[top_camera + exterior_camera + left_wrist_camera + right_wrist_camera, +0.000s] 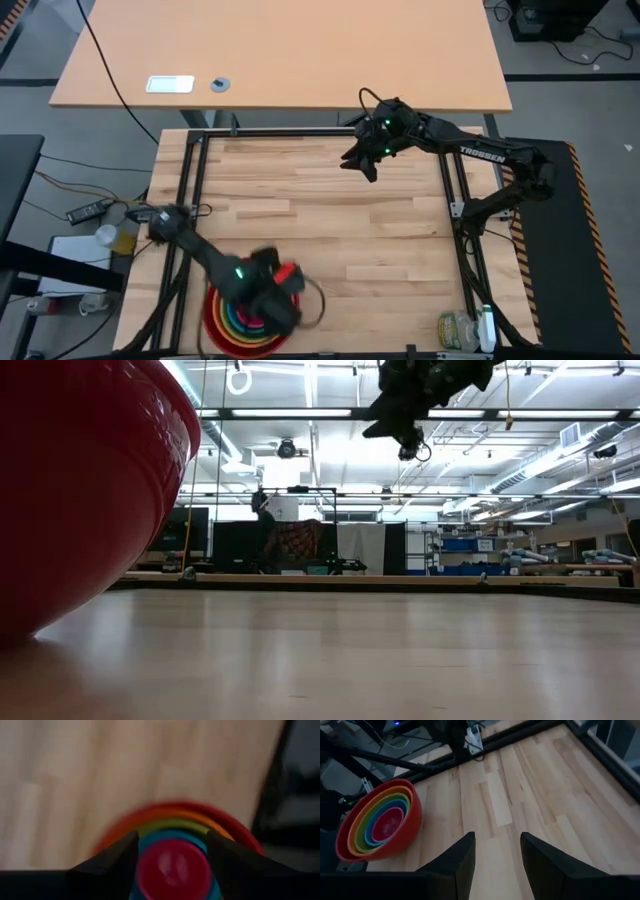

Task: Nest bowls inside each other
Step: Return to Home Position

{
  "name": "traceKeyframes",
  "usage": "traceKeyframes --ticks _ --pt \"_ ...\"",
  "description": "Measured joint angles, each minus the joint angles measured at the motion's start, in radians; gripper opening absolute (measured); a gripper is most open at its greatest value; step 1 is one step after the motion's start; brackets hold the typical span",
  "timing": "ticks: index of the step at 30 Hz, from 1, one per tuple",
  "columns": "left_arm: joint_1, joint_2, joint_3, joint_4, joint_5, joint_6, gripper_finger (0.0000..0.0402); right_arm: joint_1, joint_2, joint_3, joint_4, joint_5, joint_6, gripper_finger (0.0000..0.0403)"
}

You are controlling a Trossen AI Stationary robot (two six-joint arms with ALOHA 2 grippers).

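Observation:
Several bowls [238, 322] sit nested at the table's near left: red outermost, then orange, lime green and blue, with pink [172, 869] innermost. The right wrist view shows the same stack of bowls [379, 824], and the low view shows only the red bowl's wall [80, 490], resting on the table by its base. My left gripper [172, 836] hovers open just above the stack, pointing down, blurred in the high view [275, 298]. My right gripper [360, 160] hangs open and raised over the table's far right, shown in its own wrist view as right gripper [497, 839].
Black frame rails [190, 190] run along the table's edges. A bottle [458, 330] stands at the near right corner. A second table [280, 50] lies beyond the far edge. Bare wooden tabletop [330, 220] stretches through the middle and right.

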Motion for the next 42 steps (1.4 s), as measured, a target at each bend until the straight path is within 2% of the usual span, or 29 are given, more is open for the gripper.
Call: traceKeyframes --ticks 4,8,13,17,25,31,36,42 --pt "0.063 -0.126 -0.051 -0.002 -0.169 -0.005 0.0202 -0.005 -0.052 0.0 0.005 -0.001 -0.013 0.0164" --pt "0.136 -0.265 -0.157 -0.002 -0.311 -0.008 0.0175 -0.006 -0.136 0.0 0.01 0.017 -0.045 0.0164" --pt "0.223 -0.453 -0.362 0.086 -0.429 0.032 0.0155 0.024 -0.242 0.001 0.049 0.141 -0.125 0.0164" --pt "0.304 -0.61 -0.571 0.311 -0.432 0.137 0.0149 0.042 -0.298 0.001 0.068 0.225 -0.193 0.0164" --pt "0.445 -0.901 -0.965 0.703 -0.412 0.211 0.0142 0.046 -0.347 -0.031 0.106 0.243 -0.204 0.0162" --pt "0.485 -1.118 -1.231 0.95 -0.42 0.187 0.0142 0.046 -0.452 -0.272 0.309 0.279 -0.088 0.0151" --pt "0.509 -1.286 -1.454 1.128 -0.429 0.111 0.0142 0.046 -0.534 -0.471 0.405 0.326 0.017 0.0143" --pt "0.508 -1.452 -1.679 1.289 -0.447 0.036 0.0142 0.043 -0.609 -0.634 0.524 0.326 0.097 0.0142"
